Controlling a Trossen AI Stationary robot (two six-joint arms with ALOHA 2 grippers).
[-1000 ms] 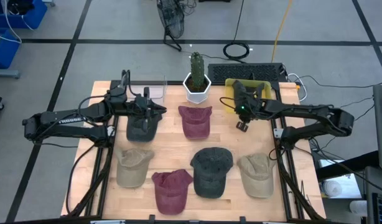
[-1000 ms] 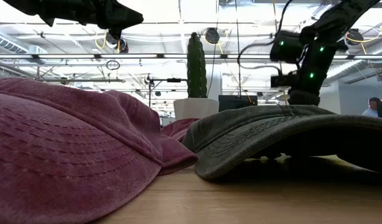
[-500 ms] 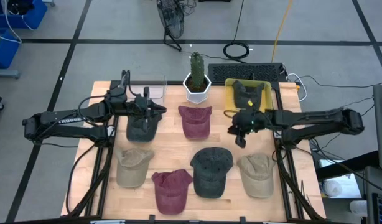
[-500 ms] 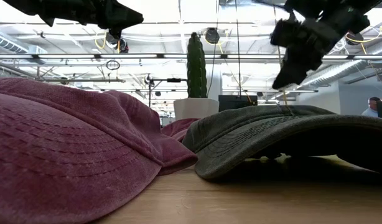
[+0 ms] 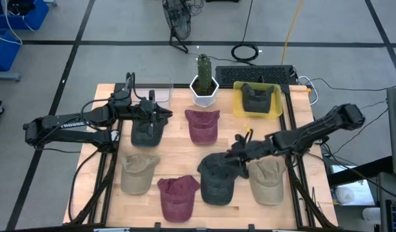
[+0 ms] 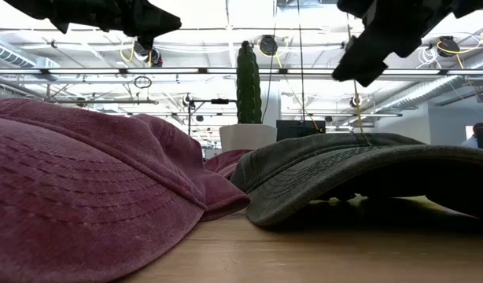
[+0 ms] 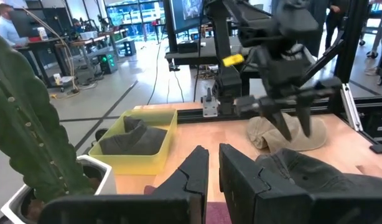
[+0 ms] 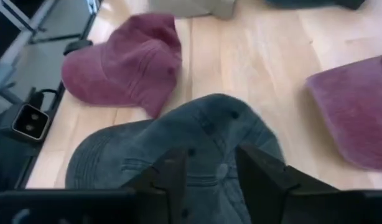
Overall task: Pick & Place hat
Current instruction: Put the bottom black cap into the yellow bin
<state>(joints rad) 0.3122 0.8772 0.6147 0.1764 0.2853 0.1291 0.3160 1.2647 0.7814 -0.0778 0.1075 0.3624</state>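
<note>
Several caps lie crown-up on the wooden table. My right gripper (image 5: 242, 153) (image 8: 213, 180) hovers open above the crown of a dark grey hat (image 5: 218, 175) (image 8: 197, 143) near the table's front. Its fingers slant down, one on either side of the crown top, and touch nothing. Another dark hat (image 5: 256, 98) lies in the yellow bin (image 5: 238, 103) at the far right. My left gripper (image 5: 164, 115) (image 7: 214, 171) is held level and shut, high above a dark hat (image 5: 146, 131) at the left.
Around the dark grey hat lie two maroon hats (image 5: 202, 124) (image 5: 177, 195) and two tan hats (image 5: 138, 173) (image 5: 266, 180). At the far edge a cactus in a white pot (image 5: 204, 80) stands beside a clear container (image 5: 160, 90).
My right gripper has swung from the yellow bin toward the table's near edge and a little left, ending above the dark grey hat. A dark hat now shows lying in the bin.
</note>
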